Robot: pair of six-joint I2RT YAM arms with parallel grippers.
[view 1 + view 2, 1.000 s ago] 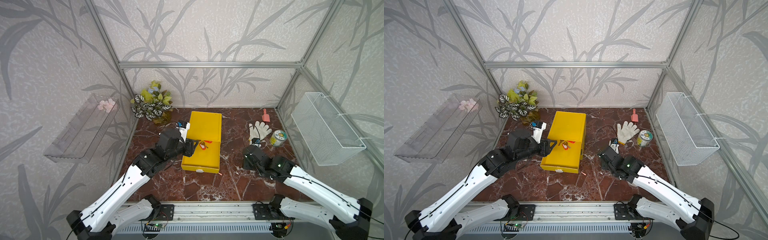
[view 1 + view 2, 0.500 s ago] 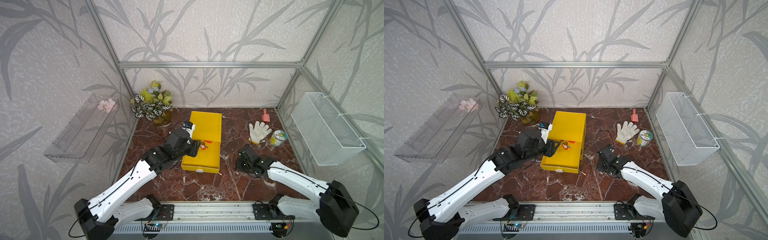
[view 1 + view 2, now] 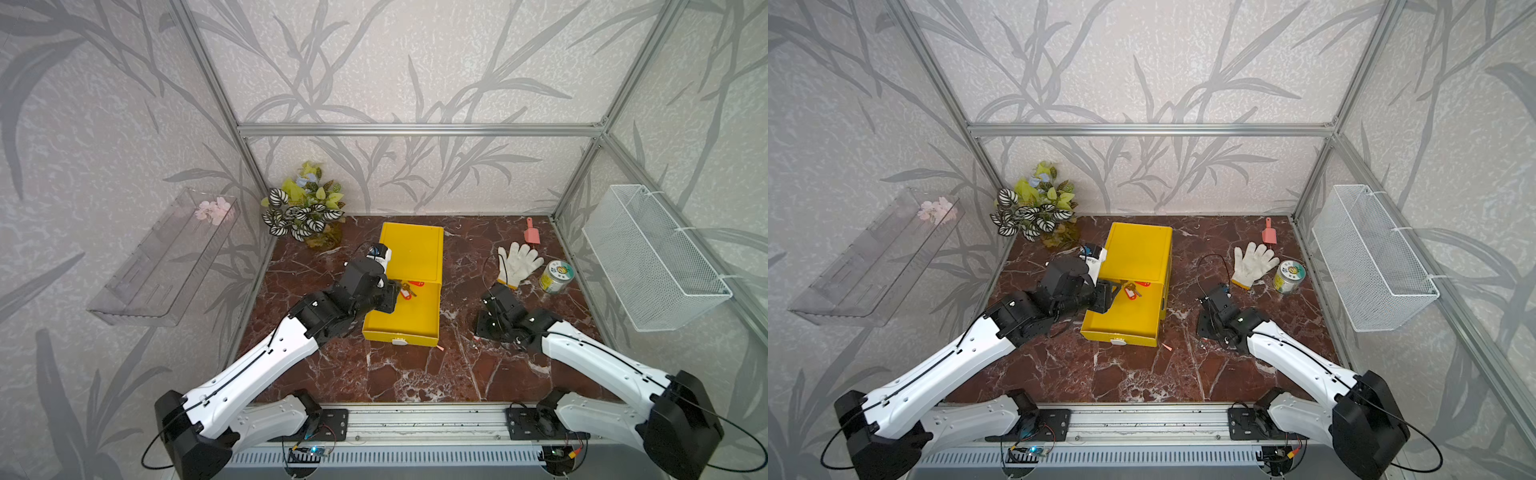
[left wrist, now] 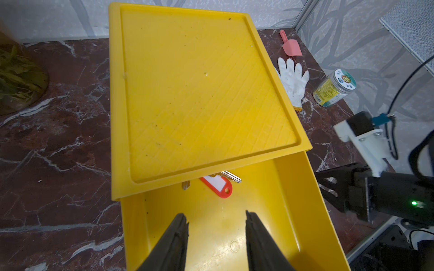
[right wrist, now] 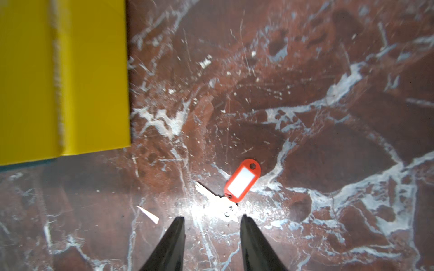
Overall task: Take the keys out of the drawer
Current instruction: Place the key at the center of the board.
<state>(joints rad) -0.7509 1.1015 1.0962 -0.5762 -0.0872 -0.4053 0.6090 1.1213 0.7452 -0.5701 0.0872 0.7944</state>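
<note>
Done: one red-tagged key (image 5: 242, 181) is being shown lying on the table (image 5: 317, 82), at the drawer's (image 3: 405, 320) 4 o'clock.
Remaining: red-tagged keys (image 4: 217, 185) are being kept at the drawer's 12 o'clock end, partly under the cabinet top (image 4: 199, 82).
Left gripper (image 4: 216, 218): being held over the drawer, jaws wide, empty.
Right gripper (image 5: 212, 220): being held above the table key, jaws apart, nothing gripped.

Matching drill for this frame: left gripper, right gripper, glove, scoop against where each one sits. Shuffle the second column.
1. left gripper
2. right gripper
3. white glove
4. pink scoop

a. flat beside the jar
b. open above the marble tabletop, loose red-tagged key just ahead
c. closest to the back wall
d. open over the yellow drawer, red-tagged keys ahead

Pairs: 1-d, 2-b, 3-a, 4-c
</note>
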